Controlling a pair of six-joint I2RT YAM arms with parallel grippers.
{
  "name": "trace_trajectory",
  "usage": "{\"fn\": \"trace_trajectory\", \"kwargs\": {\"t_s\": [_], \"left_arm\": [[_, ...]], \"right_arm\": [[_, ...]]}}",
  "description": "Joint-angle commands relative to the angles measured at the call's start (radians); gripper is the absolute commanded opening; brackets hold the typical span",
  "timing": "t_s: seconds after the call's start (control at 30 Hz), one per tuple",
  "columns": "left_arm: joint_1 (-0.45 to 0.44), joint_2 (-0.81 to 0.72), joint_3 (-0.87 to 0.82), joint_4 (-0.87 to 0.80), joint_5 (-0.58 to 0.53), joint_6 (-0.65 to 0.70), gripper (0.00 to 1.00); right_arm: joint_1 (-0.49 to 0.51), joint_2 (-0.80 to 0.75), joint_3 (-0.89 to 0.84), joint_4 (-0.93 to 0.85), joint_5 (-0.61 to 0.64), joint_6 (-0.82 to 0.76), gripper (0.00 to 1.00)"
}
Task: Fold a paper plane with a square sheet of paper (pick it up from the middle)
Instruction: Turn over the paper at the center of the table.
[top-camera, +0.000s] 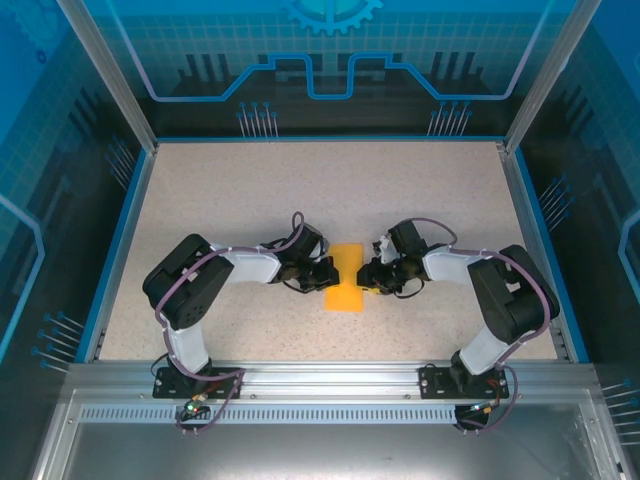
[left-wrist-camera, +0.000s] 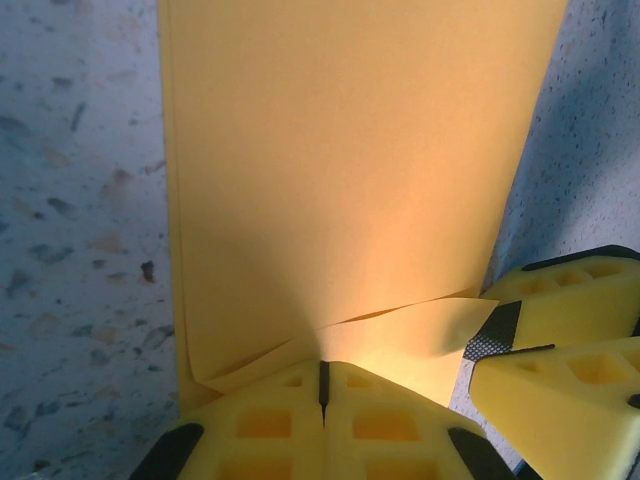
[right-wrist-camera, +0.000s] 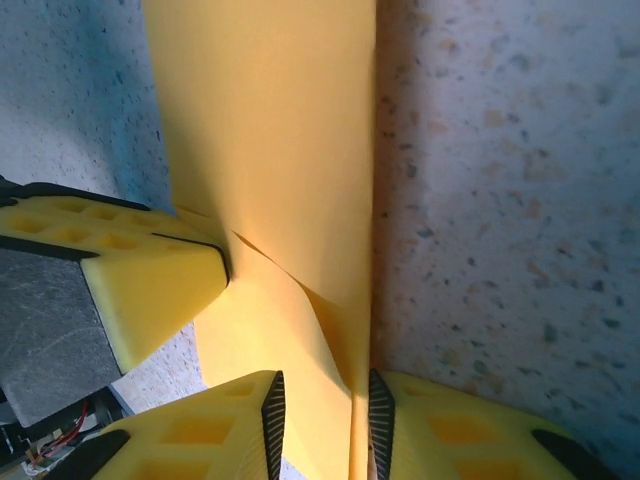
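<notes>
My left end effector (top-camera: 322, 272) comes in from the left and is clamped flat on the left edge of the folded sheet (top-camera: 345, 295). In my left wrist view the two pads meet with no gap (left-wrist-camera: 323, 372), and a wrinkle of paper (left-wrist-camera: 350, 180) fans out from the pinch.

The sheet lies between my two end effectors, near the middle of the tabletop (top-camera: 250, 200). It is a narrow orange-yellow strip whose long axis runs from near to far, square across the line that joins my wrists. It is straight-sided at the middle where I hold it. Both arms are equally close to it, each touching the midpoint of one long side.

My right end effector (top-camera: 368, 276) comes in from the right. Its jaws stand at a narrow gap (right-wrist-camera: 322, 400), straddling a raised ridge along the right edge. I cannot tell whether the pads press that ridge yet.

I judge that the next move turns on this middle part. Both grips sit opposite each other on the short axis, nearly nose to nose, so there is little room to push inward.

The sheet's ends are free toward and away from me. There is plenty of tabletop on the far side. The blue rim (top-camera: 118, 250) and the near rail (top-camera: 320, 375) are well apart from the work.
</notes>
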Motion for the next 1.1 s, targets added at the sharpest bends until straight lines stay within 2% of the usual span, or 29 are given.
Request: {"fn": "trace_trajectory", "kwargs": {"t_s": [0.0, 0.17, 0.3, 0.6, 0.77, 0.87, 0.97, 1.07], "left_arm": [[0.000, 0.024, 0.020, -0.044, -0.022, 0.017, 0.00], [0.001, 0.019, 0.016, -0.042, -0.022, 0.017, 0.00], [0.000, 0.010, 0.012, -0.036, -0.023, 0.013, 0.00], [0.001, -0.021, 0.008, 0.020, -0.002, -0.021, 0.01], [0.000, -0.072, -0.006, 0.022, -0.026, -0.025, 0.04], [0.000, -0.132, -0.024, 0.016, -0.062, -0.020, 0.04], [0.000, -0.211, -0.037, -0.017, -0.129, -0.006, 0.06], [0.002, -0.297, -0.044, -0.078, -0.222, 0.018, 0.07]], "right_arm": [[0.006, 0.008, -0.006, 0.041, -0.031, 0.023, 0.30], [0.004, 0.001, -0.020, 0.043, -0.021, 0.025, 0.30], [0.005, 0.015, -0.030, 0.098, -0.070, 0.031, 0.30], [0.005, 0.024, -0.044, 0.144, -0.096, 0.015, 0.20], [-0.001, 0.009, -0.044, 0.144, -0.097, 0.016, 0.09], [-0.003, -0.036, -0.032, 0.094, -0.080, 0.004, 0.08], [-0.004, -0.108, 0.014, -0.047, -0.017, -0.042, 0.07], [-0.003, -0.189, 0.089, -0.254, 0.126, -0.110, 0.06]]}}
